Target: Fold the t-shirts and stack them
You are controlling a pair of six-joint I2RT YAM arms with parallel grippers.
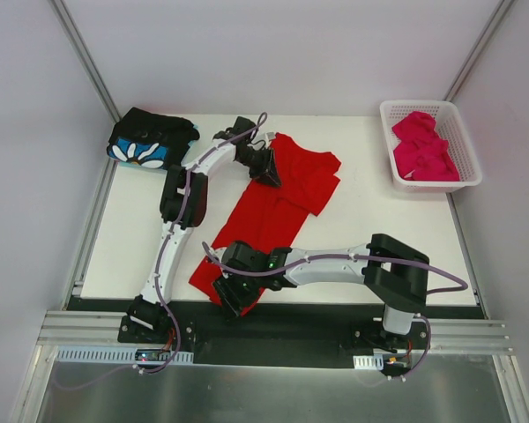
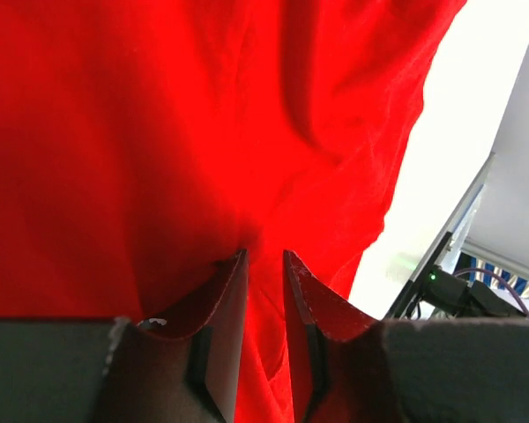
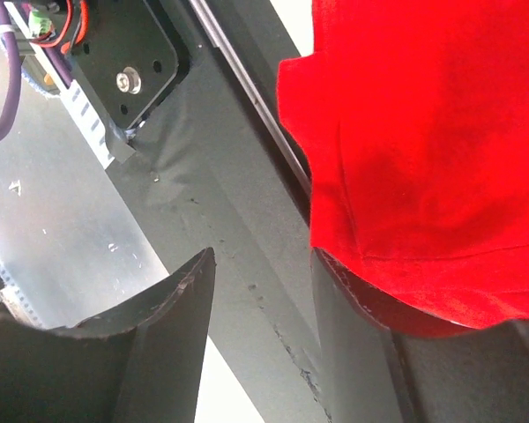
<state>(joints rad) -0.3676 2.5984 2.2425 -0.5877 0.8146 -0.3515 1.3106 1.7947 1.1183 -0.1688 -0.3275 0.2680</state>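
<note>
The red t-shirt (image 1: pixel 273 207) lies spread diagonally on the white table, its top part bunched and folded near the far centre. My left gripper (image 1: pixel 266 167) is down on that upper part, and in the left wrist view (image 2: pixel 264 256) its jaws stand close together with a fold of red cloth (image 2: pixel 159 132) between them. My right gripper (image 1: pixel 234 300) is open at the shirt's near hem by the table's front edge (image 3: pixel 263 256). The hem (image 3: pixel 423 132) lies beneath one finger. The black flower-print t-shirt (image 1: pixel 150 141) lies folded at the far left. The magenta-pink t-shirt (image 1: pixel 423 145) lies in the basket.
The white lattice basket (image 1: pixel 463 181) stands at the far right corner. A black rail and metal frame (image 3: pixel 247 176) run along the table's near edge under my right gripper. White walls enclose the table on three sides.
</note>
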